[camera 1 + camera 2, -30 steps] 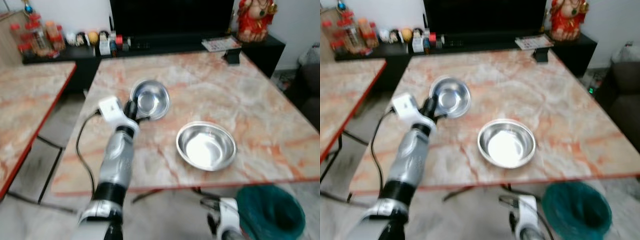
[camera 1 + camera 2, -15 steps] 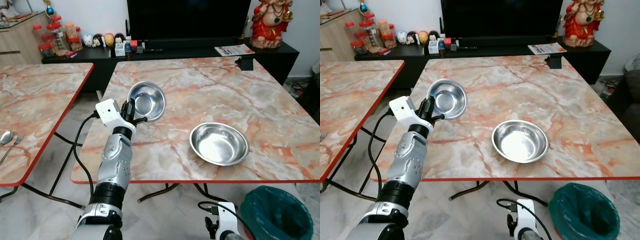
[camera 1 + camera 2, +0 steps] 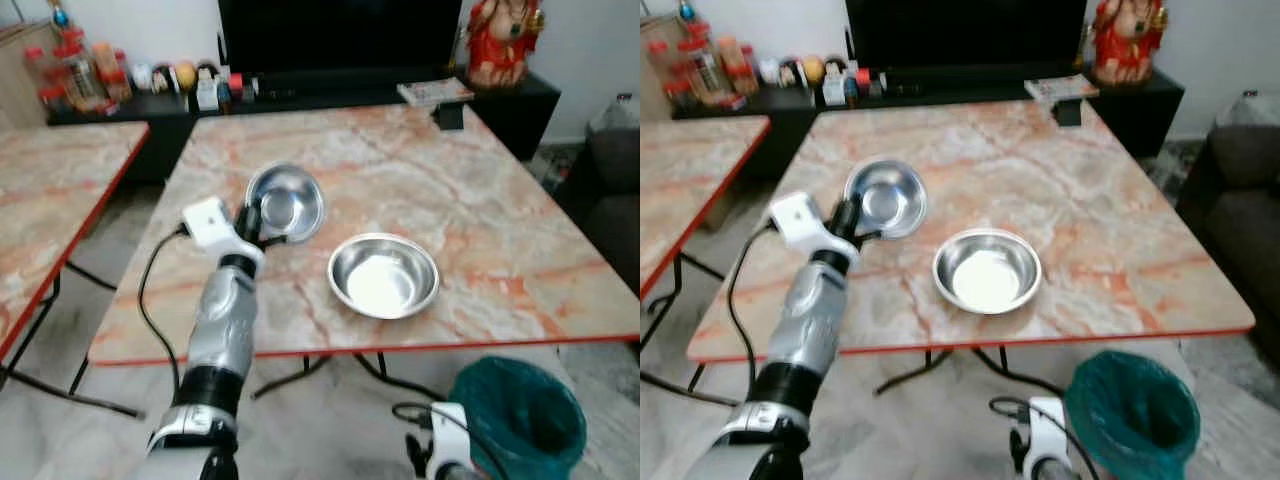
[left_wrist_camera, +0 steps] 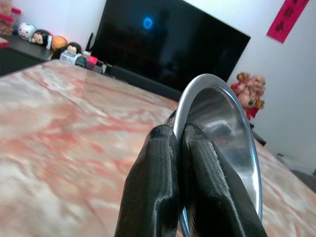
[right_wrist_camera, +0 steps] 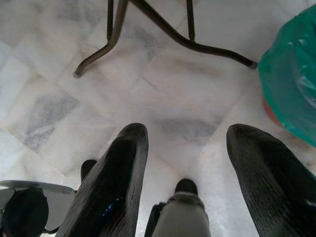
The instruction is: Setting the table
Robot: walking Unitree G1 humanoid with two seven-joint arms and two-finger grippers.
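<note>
Here the left claw [image 4: 180, 182] pinches a tilted steel bowl's [image 3: 284, 201] rim above the table [image 3: 480, 200]; right claw [image 5: 185, 163] hangs spread.

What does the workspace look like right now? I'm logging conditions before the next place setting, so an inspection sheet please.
Surface: marble-pattern table with a red edge; a second similar table to the robot's left.
Job's things: small steel bowl held tilted above the table; larger steel bowl resting on it.
Clutter: black object at the far edge.
Grippers: left gripper shut on the small bowl's rim; right gripper open, hanging over the floor.
Cables: black cable along the left arm.
Surroundings: television, red figurine, green-lined bin.
</note>
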